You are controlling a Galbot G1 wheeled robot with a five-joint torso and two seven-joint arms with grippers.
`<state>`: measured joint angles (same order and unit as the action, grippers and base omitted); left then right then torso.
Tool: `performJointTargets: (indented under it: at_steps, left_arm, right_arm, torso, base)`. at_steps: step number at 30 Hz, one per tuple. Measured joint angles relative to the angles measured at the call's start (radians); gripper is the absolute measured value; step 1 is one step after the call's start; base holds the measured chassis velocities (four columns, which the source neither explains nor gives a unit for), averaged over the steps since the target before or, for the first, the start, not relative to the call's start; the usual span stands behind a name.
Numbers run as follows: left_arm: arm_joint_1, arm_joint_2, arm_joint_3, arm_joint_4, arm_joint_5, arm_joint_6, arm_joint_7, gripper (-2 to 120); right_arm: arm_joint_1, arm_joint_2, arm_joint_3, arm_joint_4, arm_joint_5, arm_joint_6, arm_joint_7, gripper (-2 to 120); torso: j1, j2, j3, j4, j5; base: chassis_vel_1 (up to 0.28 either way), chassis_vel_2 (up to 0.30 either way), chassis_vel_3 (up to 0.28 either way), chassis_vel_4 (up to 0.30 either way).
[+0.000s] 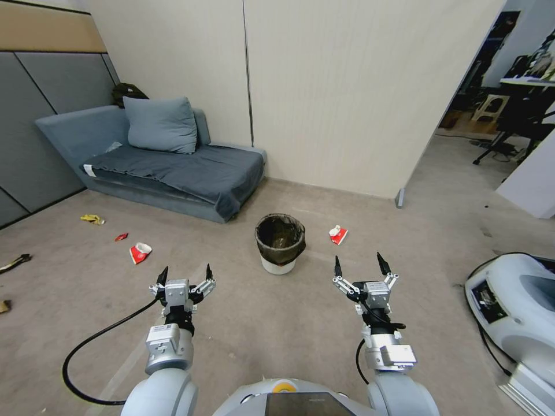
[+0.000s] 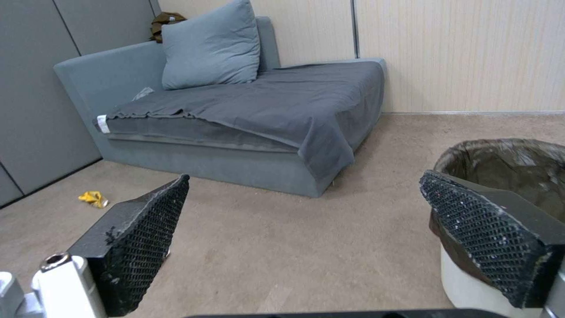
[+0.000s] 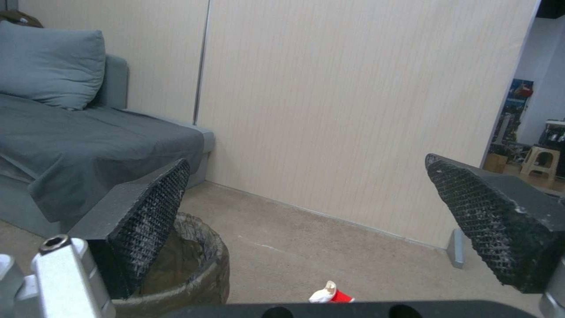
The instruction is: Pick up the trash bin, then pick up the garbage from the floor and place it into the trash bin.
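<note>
Your trash bin (image 1: 280, 242) stands upright on the floor (image 1: 277, 323), straight ahead between the two arms and a little beyond them, just off the corner of the grey sofa (image 1: 167, 167). It is a white bucket with a dark bag folded over its rim; you cannot tell whether anything lies in the bag. Your left hand (image 1: 185, 275) hovers above the carpet with its fingers spread apart and nothing between them, the bin off to its right. Your right hand (image 1: 363, 267) hangs level with it, fingers likewise apart and empty. A red-and-white wrapper (image 1: 338, 234) lies just right of the bin, apart from it; its print is too small to read. To your left lie another red-and-white wrapper (image 1: 139, 252), a small red scrap (image 1: 121, 237), a yellow wrapper (image 1: 92, 219) near the sofa, and a banana peel (image 1: 14, 263) at the edge.
</note>
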<state>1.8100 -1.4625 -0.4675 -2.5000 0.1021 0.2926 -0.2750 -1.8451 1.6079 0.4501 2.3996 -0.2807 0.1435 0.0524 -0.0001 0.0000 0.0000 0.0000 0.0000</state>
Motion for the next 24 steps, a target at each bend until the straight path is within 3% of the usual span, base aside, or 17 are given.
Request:
performJointTargets:
  at_steps: [24]
  left_arm:
    - [0.000, 0.001, 0.018, 0.000, 0.013, 0.003, 0.007, 100]
  right_arm:
    - [0.000, 0.000, 0.001, -0.004, 0.002, 0.000, 0.000, 100]
  torso:
    - [0.000, 0.000, 0.000, 0.0001, 0.0001]
  base:
    - [-0.159, 0.167, 0.162, -0.160]
